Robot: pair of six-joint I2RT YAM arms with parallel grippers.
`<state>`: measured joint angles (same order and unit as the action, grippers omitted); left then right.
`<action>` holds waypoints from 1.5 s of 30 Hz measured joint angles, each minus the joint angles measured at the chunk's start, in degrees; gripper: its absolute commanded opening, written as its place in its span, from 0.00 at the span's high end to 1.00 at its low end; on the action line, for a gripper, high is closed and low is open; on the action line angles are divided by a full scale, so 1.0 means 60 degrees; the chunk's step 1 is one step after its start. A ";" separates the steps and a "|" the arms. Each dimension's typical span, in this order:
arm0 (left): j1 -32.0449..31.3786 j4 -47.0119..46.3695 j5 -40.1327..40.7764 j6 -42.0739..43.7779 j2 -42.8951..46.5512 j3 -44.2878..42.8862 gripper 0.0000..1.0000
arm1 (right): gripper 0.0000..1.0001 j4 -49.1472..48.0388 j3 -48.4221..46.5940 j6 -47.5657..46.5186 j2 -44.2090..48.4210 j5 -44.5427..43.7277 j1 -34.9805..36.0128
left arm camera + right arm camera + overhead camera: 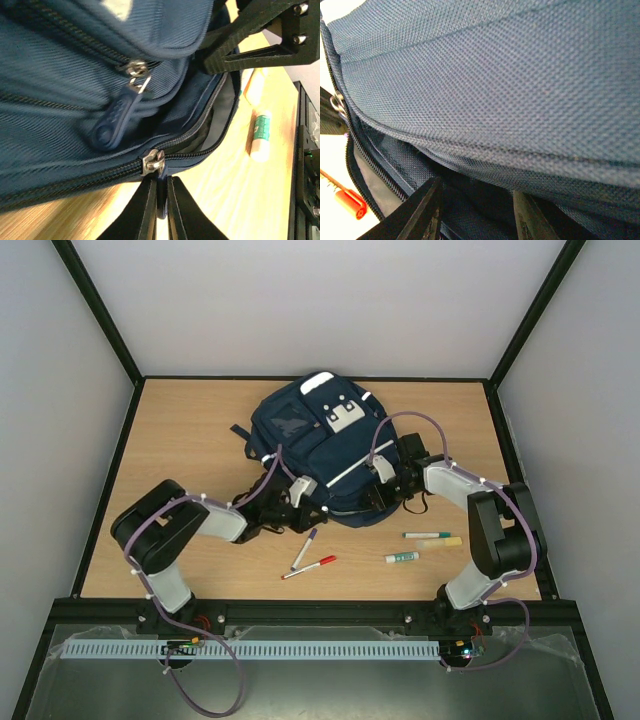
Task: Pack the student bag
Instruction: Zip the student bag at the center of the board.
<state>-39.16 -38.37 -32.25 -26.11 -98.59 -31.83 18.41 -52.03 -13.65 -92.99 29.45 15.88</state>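
The student bag, navy with a thin white stripe, lies flat in the middle of the table. My left gripper is at its near edge. In the left wrist view this gripper is shut on the blue pull tab that hangs from a metal zipper slider. To the right of the slider the zipper gapes open. My right gripper is at the bag's near right side. In its wrist view the right gripper has its jaws apart, tucked under a fold of bag fabric, with dark fabric between them.
Loose items lie on the wood near the bag: a purple marker, a red marker, a green marker, a glue stick and a pale yellow piece. Black frame rails edge the table.
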 measured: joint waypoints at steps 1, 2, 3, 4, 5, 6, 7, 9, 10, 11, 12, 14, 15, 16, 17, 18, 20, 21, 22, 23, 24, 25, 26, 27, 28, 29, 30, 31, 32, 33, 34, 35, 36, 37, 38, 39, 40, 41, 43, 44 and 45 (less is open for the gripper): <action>-0.0098 0.0047 -0.0036 -0.0004 -0.0113 -0.0168 0.96 | 0.62 0.0000 0.0000 0.0000 0.0000 0.0000 0.0000; -0.0189 0.0076 -0.0058 -0.0007 -0.0215 -0.0306 0.96 | 0.62 0.0004 0.0000 0.0000 0.0000 0.0000 0.0000; -0.0270 0.0106 -0.0069 -0.0011 -0.0302 -0.0423 0.96 | 0.62 0.0004 0.0000 0.0000 0.0000 0.0000 0.0000; -0.0353 0.0131 -0.0087 -0.0007 -0.0393 -0.0539 0.96 | 0.62 0.0004 0.0000 0.0000 0.0000 -0.0004 0.0000; -0.0437 0.0178 -0.0098 -0.0011 -0.0477 -0.0656 0.96 | 0.62 0.0007 0.0000 0.0000 0.0000 -0.0004 0.0000; -0.0517 0.0226 -0.0117 -0.0011 -0.0543 -0.0743 0.96 | 0.62 0.0007 0.0000 0.0000 0.0000 -0.0004 0.0000; -0.0616 0.0277 -0.0124 -0.0015 -0.0612 -0.0838 0.96 | 0.62 0.0007 0.0000 0.0000 0.0000 -0.0004 0.0000; -0.0816 0.0361 -0.0120 -0.0007 -0.0747 -0.1042 0.95 | 0.62 0.0011 0.0000 0.0000 0.0000 -0.0004 0.0000; -0.0900 0.0401 -0.0113 -0.0004 -0.0809 -0.1147 0.95 | 0.62 0.0011 0.0000 0.0000 0.0000 -0.0004 0.0000; -0.0984 0.0481 -0.0102 0.0004 -0.0878 -0.1271 0.95 | 0.62 0.0015 0.0000 0.0000 0.0000 -0.0004 0.0000; -0.1064 0.0535 -0.0084 0.0015 -0.0958 -0.1402 0.95 | 0.62 0.0018 0.0000 0.0000 0.0000 -0.0007 0.0000; -0.1191 0.0605 -0.0062 0.0022 -0.1082 -0.1621 0.95 | 0.62 0.0022 -0.0004 0.0000 0.0000 -0.0007 0.0000; -0.1249 0.0637 -0.0044 0.0025 -0.1144 -0.1719 0.94 | 0.62 0.0026 -0.0004 0.0000 0.0000 -0.0015 0.0000; -0.1279 0.0674 -0.0044 0.0025 -0.1184 -0.1781 0.94 | 0.62 0.0033 -0.0011 0.0000 0.0000 -0.0033 0.0000; -0.1308 0.0725 -0.0040 0.0029 -0.1220 -0.1851 0.94 | 0.62 0.0036 -0.0018 0.0004 0.0000 -0.0047 0.0000; -0.1348 0.0765 -0.0036 0.0029 -0.1275 -0.1945 0.94 | 0.62 0.0044 -0.0022 0.0004 0.0000 -0.0058 0.0000; -0.1413 0.0827 -0.0040 0.0029 -0.1373 -0.2113 0.94 | 0.62 0.0069 -0.0033 0.0007 0.0000 -0.0076 0.0000; -0.1453 0.0852 -0.0044 0.0029 -0.1435 -0.2211 0.94 | 0.62 0.0073 -0.0036 0.0007 0.0000 -0.0087 0.0000; -0.1486 0.0863 -0.0044 0.0033 -0.1479 -0.2273 0.94 | 0.62 0.0076 -0.0036 0.0011 0.0000 -0.0098 0.0000; -0.1526 0.0889 -0.0044 0.0033 -0.1534 -0.2357 0.94 | 0.62 0.0080 -0.0036 0.0015 0.0000 -0.0113 0.0000; -0.1555 0.0900 -0.0047 0.0033 -0.1566 -0.2404 0.93 | 0.62 0.0084 -0.0040 0.0022 0.0000 -0.0135 0.0000; -0.1581 0.0907 -0.0044 0.0033 -0.1599 -0.2448 0.93 | 0.62 0.0087 -0.0044 0.0026 0.0000 -0.0153 0.0000; -0.1603 0.0933 -0.0044 0.0036 -0.1632 -0.2499 0.92 | 0.62 0.0091 -0.0047 0.0026 0.0000 -0.0182 0.0000; -0.1625 0.0947 -0.0047 0.0036 -0.1661 -0.2546 0.91 | 0.62 0.0098 -0.0055 0.0029 0.0000 -0.0215 0.0000; -0.1647 0.0958 -0.0055 0.0047 -0.1683 -0.2575 0.90 | 0.62 0.0109 -0.0062 0.0029 0.0000 -0.0237 0.0000; -0.1683 0.0954 -0.0080 0.0062 -0.1690 -0.2586 0.87 | 0.62 0.0127 -0.0073 0.0029 0.0004 -0.0251 0.0000; -0.1738 0.0962 -0.0138 0.0084 -0.1694 -0.2586 0.85 | 0.62 0.0135 -0.0076 0.0029 0.0022 -0.0262 0.0004; -0.1803 0.0965 -0.0171 0.0142 -0.1690 -0.2586 0.81 | 0.62 0.0153 -0.0076 0.0026 0.0066 -0.0299 0.0004; -0.1861 0.1016 -0.0200 0.0189 -0.1679 -0.2586 0.79 | 0.62 0.0175 -0.0076 0.0026 0.0164 -0.0353 0.0015; -0.1898 0.1115 -0.0200 0.0273 -0.1647 -0.2586 0.75 | 0.61 0.0197 -0.0073 0.0026 0.0310 -0.0441 0.0029; -0.1920 0.1319 -0.0197 0.0331 -0.1545 -0.2575 0.72 | 0.61 0.0237 -0.0069 0.0018 0.0543 -0.0561 0.0047; -0.1942 0.1461 -0.0193 0.0444 -0.1428 -0.2557 0.69 | 0.61 0.0270 -0.0069 0.0015 0.0838 -0.0678 0.0047; -0.1945 0.1712 -0.0189 0.0539 -0.1231 -0.2557 0.65 | 0.60 0.0313 -0.0066 0.0000 0.1144 -0.0776 0.0047; -0.1949 0.1978 -0.0186 0.0659 -0.0958 -0.2532 0.63 | 0.60 0.0346 -0.0066 -0.0029 0.1526 -0.0885 0.0051; -0.1949 0.2251 -0.0171 0.0805 -0.0641 -0.2510 0.61 | 0.60 0.0357 -0.0069 -0.0076 0.1985 -0.1002 0.0055; -0.1949 0.2499 -0.0149 0.0954 -0.0342 -0.2495 0.59 | 0.60 0.0393 -0.0073 -0.0127 0.2379 -0.1093 0.0055; -0.1949 0.2776 -0.0095 0.1089 0.0015 -0.2473 0.57 | 0.61 0.0441 -0.0073 -0.0171 0.2699 -0.1169 0.0055; -0.1949 0.3005 -0.0007 0.1231 0.0404 -0.2408 0.54 | 0.61 0.0525 -0.0073 -0.0233 0.3009 -0.1257 0.0055; -0.1945 0.3413 0.0273 0.1483 0.1235 -0.2178 0.50 | 0.62 0.0798 -0.0066 -0.0331 0.3508 -0.1373 0.0058; -0.1945 0.3577 0.0459 0.1596 0.1632 -0.2036 0.50 | 0.62 0.0903 -0.0066 -0.0361 0.3636 -0.1384 0.0069; -0.1942 0.3716 0.0667 0.1676 0.1934 -0.1902 0.49 | 0.62 0.1020 -0.0036 -0.0393 0.3774 -0.1373 0.0091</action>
<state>-50.81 -16.08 -28.25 -16.05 -86.98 -43.24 24.53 -52.25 -16.01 -70.35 21.21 16.43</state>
